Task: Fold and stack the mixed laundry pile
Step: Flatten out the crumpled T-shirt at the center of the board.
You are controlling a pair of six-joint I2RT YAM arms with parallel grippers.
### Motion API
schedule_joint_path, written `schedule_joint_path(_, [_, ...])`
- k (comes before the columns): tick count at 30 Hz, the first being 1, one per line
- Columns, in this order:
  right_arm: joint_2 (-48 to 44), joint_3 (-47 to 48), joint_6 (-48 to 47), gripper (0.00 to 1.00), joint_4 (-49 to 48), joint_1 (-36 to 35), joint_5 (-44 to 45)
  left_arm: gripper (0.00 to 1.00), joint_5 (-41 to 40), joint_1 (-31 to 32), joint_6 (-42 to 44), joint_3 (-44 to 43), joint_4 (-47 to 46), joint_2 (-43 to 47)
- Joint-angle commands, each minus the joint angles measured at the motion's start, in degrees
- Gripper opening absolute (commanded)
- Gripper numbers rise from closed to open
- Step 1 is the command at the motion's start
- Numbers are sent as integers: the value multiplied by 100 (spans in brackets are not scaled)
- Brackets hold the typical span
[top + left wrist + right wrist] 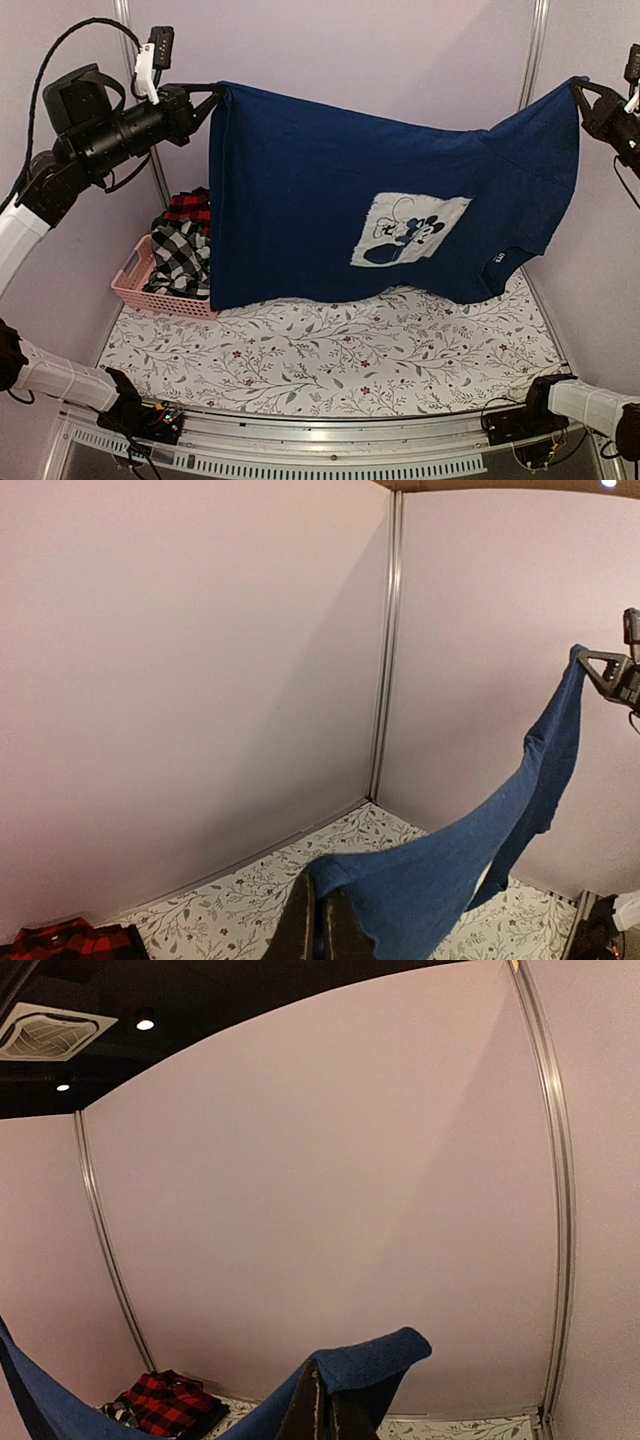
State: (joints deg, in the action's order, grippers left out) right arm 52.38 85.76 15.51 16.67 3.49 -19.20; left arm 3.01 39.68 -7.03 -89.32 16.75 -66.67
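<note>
While left gripper point(217, 91) at 10 o'clock clamps one corner, pink basket point(128, 286) at 9 holds checked shirt point(180, 260), unfolded. Navy T-shirt point(300, 200) hangs spread mid-air, with right gripper point(577, 88) clamped on it at 2. Folded clothes, red plaid on top, already stacked behind basket.

Pale pink walls point(350, 50) (metal seams point(533, 50)) enclose a floral-patterned table point(330, 360); ceiling spotlights point(145, 1024) glow.

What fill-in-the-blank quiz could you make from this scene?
1. The left gripper and right gripper hold up a T-shirt coloured ____.
2. Its print has a background coloured ____.
3. The pink basket sits nearer the ____ gripper.
Missing words: blue; white; left.
</note>
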Motion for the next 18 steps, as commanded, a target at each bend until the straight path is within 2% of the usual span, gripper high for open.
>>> schedule_joint_path(1, [403,-211,-45,0,-51,38,574,0,-593,-125,-165,-297,81,-641])
schedule_joint_path(2, [477,-315,-27,0,-165,36,628,0,-555,-329,-355,-323,82,-791])
schedule_joint_path(5, [875,-665,80,0,-567,35,702,0,282,-999,-900,-155,-237,-1246])
schedule_joint_path(8, [1561,-681,141,0,-706,38,775,0,609,-1287,-1049,-202,-494,-1979])
schedule_joint_path(10, [2095,-411,175,0,-693,36,774,0,774,-1430,-1085,-591,-518,-2647])
schedule_joint_path(14, [3093,691,189,0,-608,36,793,0,1136,-1851,-1351,-2297,-361,-4126])
schedule_joint_path(18, [3778,2325,315,0,-528,33,575,0,1799,-2314,-1806,-5355,-270,-5656])
